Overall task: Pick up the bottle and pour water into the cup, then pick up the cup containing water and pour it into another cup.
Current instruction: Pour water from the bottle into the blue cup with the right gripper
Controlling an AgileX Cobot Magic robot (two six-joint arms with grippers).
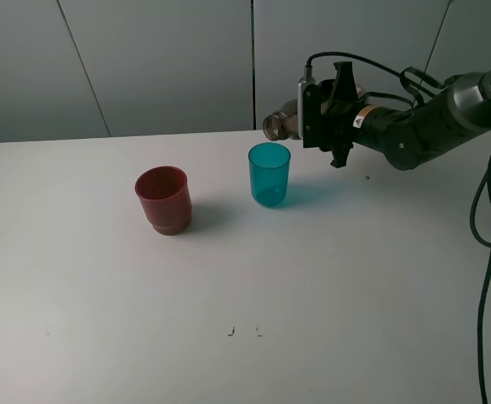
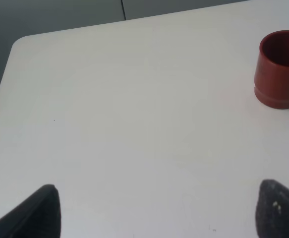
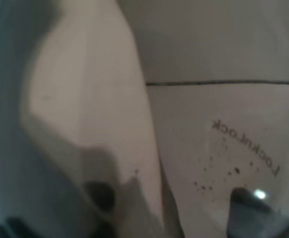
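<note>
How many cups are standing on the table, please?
2: the red cup stands left of centre on the table; the teal cup stands to its right, by the mouth of the bottle. None looks hidden.

One bottle point(image 1: 282, 124), one teal cup point(image 1: 269, 175) and one dark red cup point(image 1: 163, 199), on one table point(image 1: 228, 278).

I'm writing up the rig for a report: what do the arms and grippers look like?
The right arm is dark grey with a silver-grey joint, a small white and orange label near the wrist and black cables trailing behind. The right gripper is black. Of the left gripper only two matte black fingertips show.
</note>
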